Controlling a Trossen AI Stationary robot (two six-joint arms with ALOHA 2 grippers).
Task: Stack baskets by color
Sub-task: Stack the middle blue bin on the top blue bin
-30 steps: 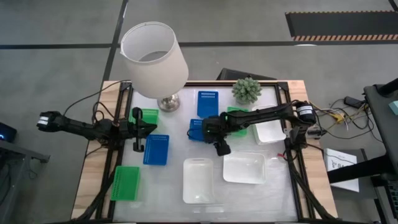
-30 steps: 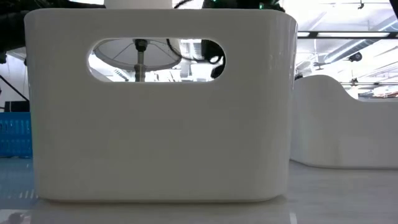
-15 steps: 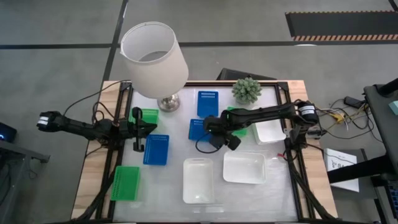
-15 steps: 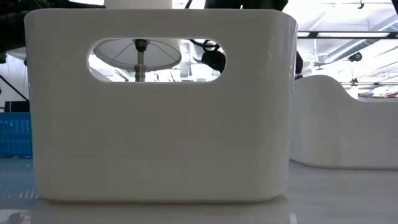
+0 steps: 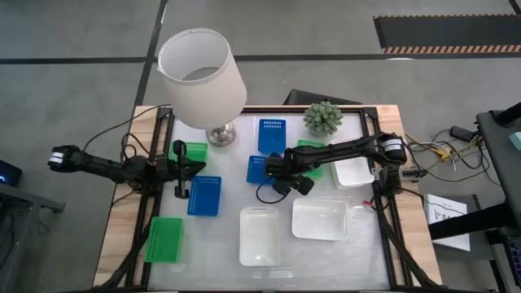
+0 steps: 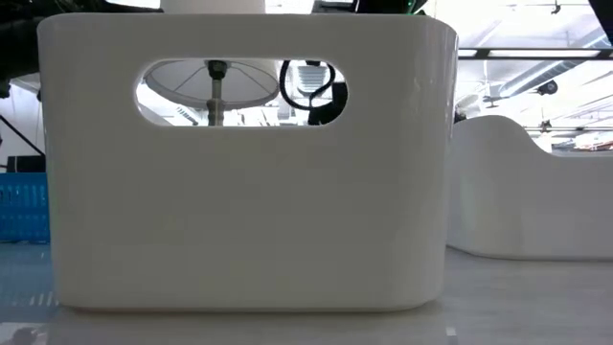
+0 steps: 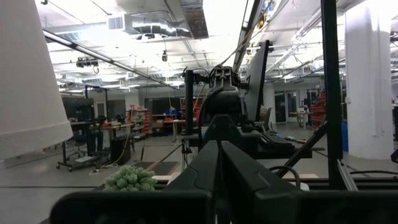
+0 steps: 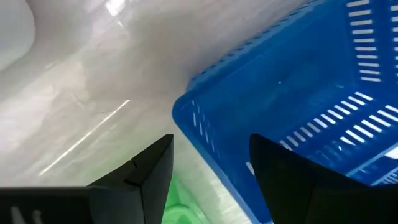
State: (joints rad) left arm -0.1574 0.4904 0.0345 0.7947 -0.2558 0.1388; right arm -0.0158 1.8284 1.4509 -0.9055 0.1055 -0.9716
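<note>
My right gripper (image 5: 271, 169) hangs open over the near edge of the middle blue basket (image 5: 257, 165). In the right wrist view the blue basket (image 8: 292, 93) shows its corner wall between my two spread fingers (image 8: 144, 171). A second blue basket (image 5: 272, 134) lies behind it and a third (image 5: 204, 195) to the left. Green baskets lie at front left (image 5: 165, 238), under the left arm (image 5: 189, 150) and under the right arm (image 5: 310, 150). Three white baskets (image 5: 260, 236) (image 5: 320, 219) (image 5: 353, 172) sit front and right. My left gripper (image 5: 198, 168) waits shut at the left side.
A white lamp (image 5: 202, 77) stands at the back left and a potted plant (image 5: 324, 117) at the back right. In the low view a white basket (image 6: 239, 192) fills the picture, with another white basket (image 6: 527, 192) on its right. Black frame rails (image 5: 155, 203) line both sides.
My right gripper has turned and shifted slightly over the middle blue basket, still open. The left arm has not moved.
</note>
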